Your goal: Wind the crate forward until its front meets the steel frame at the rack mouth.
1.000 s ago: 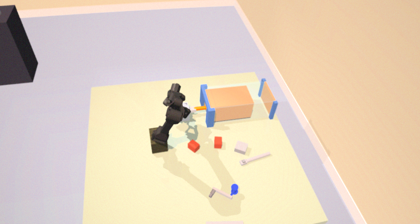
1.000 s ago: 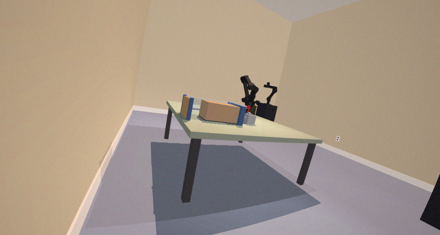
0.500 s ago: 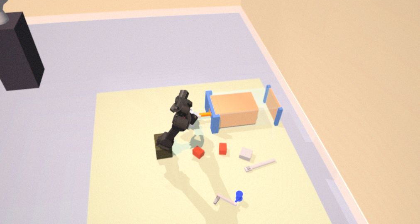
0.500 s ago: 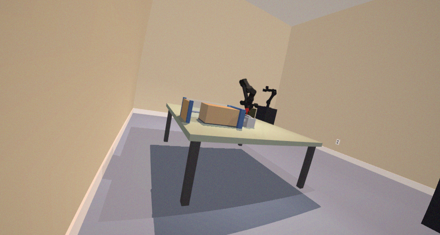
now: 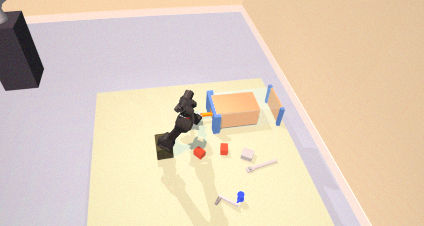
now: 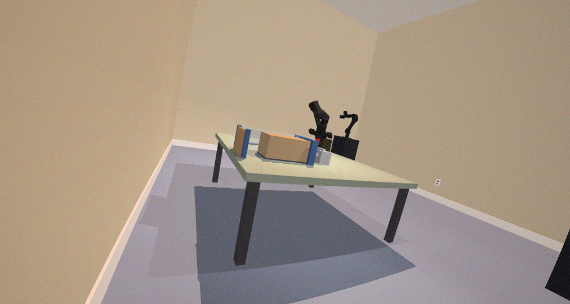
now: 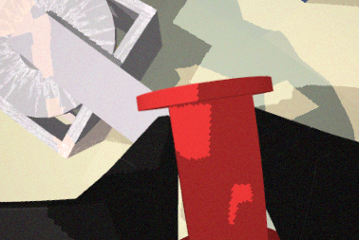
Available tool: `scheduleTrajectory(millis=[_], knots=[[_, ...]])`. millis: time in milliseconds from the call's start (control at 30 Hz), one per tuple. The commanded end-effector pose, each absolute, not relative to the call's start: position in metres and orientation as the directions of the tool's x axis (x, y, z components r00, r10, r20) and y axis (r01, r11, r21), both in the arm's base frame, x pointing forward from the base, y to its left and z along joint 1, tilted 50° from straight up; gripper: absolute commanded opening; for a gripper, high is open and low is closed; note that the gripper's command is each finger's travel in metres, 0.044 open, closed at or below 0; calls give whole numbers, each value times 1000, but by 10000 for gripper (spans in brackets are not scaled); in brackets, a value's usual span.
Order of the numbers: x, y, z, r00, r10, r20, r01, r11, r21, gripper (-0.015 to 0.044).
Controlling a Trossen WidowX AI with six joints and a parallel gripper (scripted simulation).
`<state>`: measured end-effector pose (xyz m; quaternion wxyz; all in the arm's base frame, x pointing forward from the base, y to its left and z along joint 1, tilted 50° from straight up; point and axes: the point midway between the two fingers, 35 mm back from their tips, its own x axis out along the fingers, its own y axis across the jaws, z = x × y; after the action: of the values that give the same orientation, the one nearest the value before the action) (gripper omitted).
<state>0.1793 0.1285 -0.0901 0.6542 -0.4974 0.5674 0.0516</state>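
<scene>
Black fingers clamped on red cylindrical grip (image 7: 220, 160); handle likely seated. Orange box-shaped crate (image 5: 236, 103) (image 6: 284, 147) near blue frame (image 5: 216, 123) (image 6: 314, 153); contact unclear, release left.

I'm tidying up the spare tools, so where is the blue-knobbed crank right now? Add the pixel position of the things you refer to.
In the top view, the blue-knobbed crank (image 5: 228, 200) lies near the bottom edge, right of centre, below the pale wrench-like bar (image 5: 264, 164).
</scene>
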Motion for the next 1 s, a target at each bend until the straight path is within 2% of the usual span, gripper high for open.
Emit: scheduleTrajectory(millis=[0,233,767,800,967], knots=[[190,127,-90,365,-501,-785,-618,500,-607,0],[187,128,-90,353,-497,-793,-631,499,-594,0],[187,128,-90,353,-497,-792,-630,500,-594,420],[187,128,-90,353,-497,-792,-630,500,-594,440],[188,138,-83,352,-497,-793,-631,500,-593,440]])
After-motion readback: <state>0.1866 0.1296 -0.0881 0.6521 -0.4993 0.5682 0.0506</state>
